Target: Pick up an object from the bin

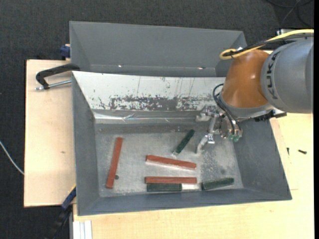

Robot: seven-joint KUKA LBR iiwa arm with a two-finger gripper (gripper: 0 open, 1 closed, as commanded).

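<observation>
Hanging just beside the tilted dark green stick (184, 141) in the right half of the bin (84, 133), the gripper (212, 135) is pointing downward. 6 sticks are lying flat and mostly apart, likely leaving you room to grasp. The arm is reaching in from the right, wrist bent down; you cannot tell whether the gripper is open or closed.

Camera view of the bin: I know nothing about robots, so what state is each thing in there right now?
Long red stick: lying at the left, apart from the rest.
Middle red stick: lying mid-bin.
Lower red stick: lying close alongside the front green stick.
Front green stick: lying near the front wall.
Right green stick: lying front right.
Slanted green stick: lying nearest the arm's end, not held.
Arm: reaching in from the right.
</observation>
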